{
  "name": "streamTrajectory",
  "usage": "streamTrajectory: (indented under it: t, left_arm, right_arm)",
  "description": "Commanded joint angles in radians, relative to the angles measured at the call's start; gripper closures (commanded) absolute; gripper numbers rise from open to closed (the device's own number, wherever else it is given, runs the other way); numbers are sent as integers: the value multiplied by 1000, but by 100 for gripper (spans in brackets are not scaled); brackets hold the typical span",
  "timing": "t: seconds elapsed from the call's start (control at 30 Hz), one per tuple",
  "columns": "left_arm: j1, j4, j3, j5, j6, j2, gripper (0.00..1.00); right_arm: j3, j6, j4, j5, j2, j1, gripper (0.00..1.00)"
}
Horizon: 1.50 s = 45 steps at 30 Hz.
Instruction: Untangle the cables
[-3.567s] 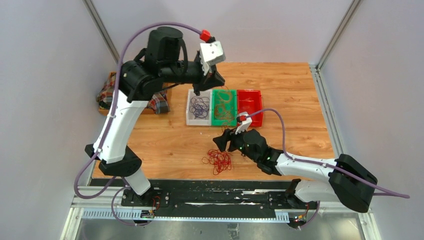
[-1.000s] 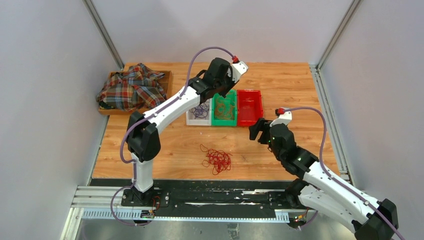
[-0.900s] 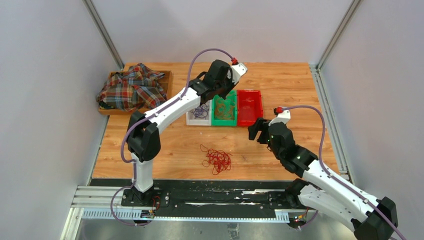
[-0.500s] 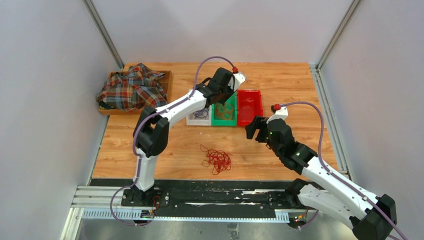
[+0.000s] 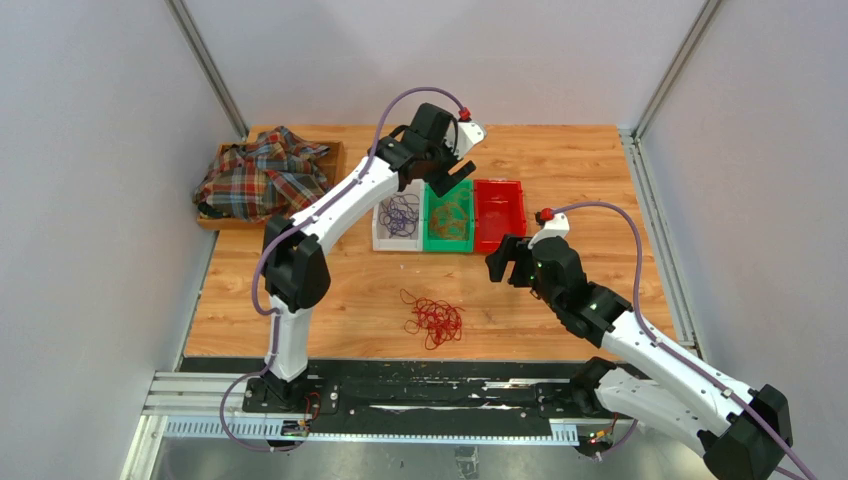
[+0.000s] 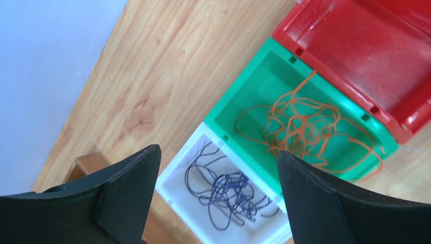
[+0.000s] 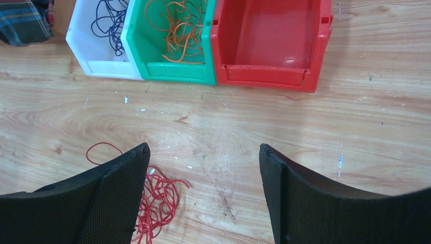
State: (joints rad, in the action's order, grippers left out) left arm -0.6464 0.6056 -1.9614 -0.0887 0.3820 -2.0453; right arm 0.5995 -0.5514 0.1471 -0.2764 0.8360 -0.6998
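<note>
The cables lie in three places. A red tangle [image 5: 433,320] rests on the table at the near middle, also seen in the right wrist view as the red tangle [image 7: 158,199]. An orange cable [image 6: 300,124] sits in the green bin [image 5: 449,243], and a purple cable [image 6: 236,190] in the white bin [image 5: 382,240]. My left gripper [image 5: 448,178] hangs open above those bins, nothing between its fingers [image 6: 127,188]. My right gripper [image 5: 500,262] is open too, holding nothing, and hovers over bare wood to the right of the red tangle.
A red bin [image 5: 498,245] with nothing in it stands right of the green one. A plaid cloth [image 5: 262,178] lies in a wooden tray at the back left. Grey walls close in both sides and the back.
My left gripper, shut low in the green bin a second ago, has opened and risen, and the orange cable stays in the bin. My right gripper has edged left.
</note>
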Motion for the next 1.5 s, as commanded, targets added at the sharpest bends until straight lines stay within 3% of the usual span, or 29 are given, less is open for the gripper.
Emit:
streamTrajectory:
  t: [0.0, 0.1, 0.23, 0.37, 0.57, 0.67, 0.8, 1.03, 1.23, 1.47]
  left_arm:
    - [5, 142, 12, 111, 102, 117, 9]
    - [7, 187, 90, 191, 116, 202, 2]
    - [7, 245, 237, 316, 149, 337, 2]
    - [14, 283, 406, 429, 155, 482, 1]
    - [68, 293, 632, 502, 199, 632, 1]
    - [88, 358, 651, 591, 245, 645, 2]
    - [88, 361, 669, 606, 236, 666, 2]
    - [88, 359, 735, 634, 339, 725, 2]
    - [89, 299, 761, 563, 315, 737, 2]
    - [97, 295, 755, 596, 330, 762, 1]
  right_arm:
    - [42, 25, 4, 14, 3, 21, 21]
    - [60, 31, 2, 26, 24, 23, 21]
    - [101, 56, -18, 63, 96, 39, 21]
    - [205, 85, -24, 98, 253, 66, 22]
    - [378, 142, -54, 146, 520, 68, 34]
    - [460, 147, -33, 182, 643, 68, 41]
    - [576, 168, 92, 164, 788, 60, 47]
    - [599, 196, 102, 108, 846, 54, 49]
    - [644, 198, 105, 114, 913, 54, 50]
    - [721, 211, 117, 129, 989, 54, 55]
